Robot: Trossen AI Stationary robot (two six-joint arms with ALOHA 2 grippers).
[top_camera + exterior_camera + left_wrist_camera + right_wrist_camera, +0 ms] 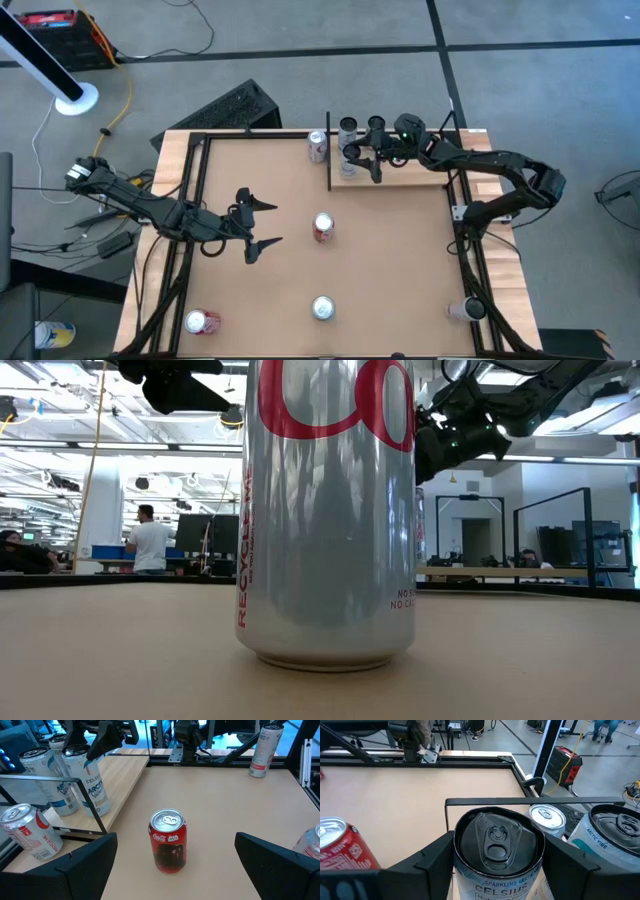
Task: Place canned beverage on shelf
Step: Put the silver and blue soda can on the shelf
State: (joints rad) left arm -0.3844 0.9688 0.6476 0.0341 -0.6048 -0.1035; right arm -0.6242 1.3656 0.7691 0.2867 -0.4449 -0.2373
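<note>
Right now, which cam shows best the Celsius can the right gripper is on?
Right wrist view: the Celsius can fills the frame between the right gripper's fingers, top and label readable. High view shows it as a small dark top on the shelf. Left wrist view shows it fairly near, partly hidden. Low view doesn't show it.

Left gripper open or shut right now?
Open. The left gripper shows its fingers spread wide in the high view, and its wrist view has the red can standing untouched between them.

Open tabletop (400,260) surrounds the red can (323,228); cans crowd the shelf (410,176).
</note>
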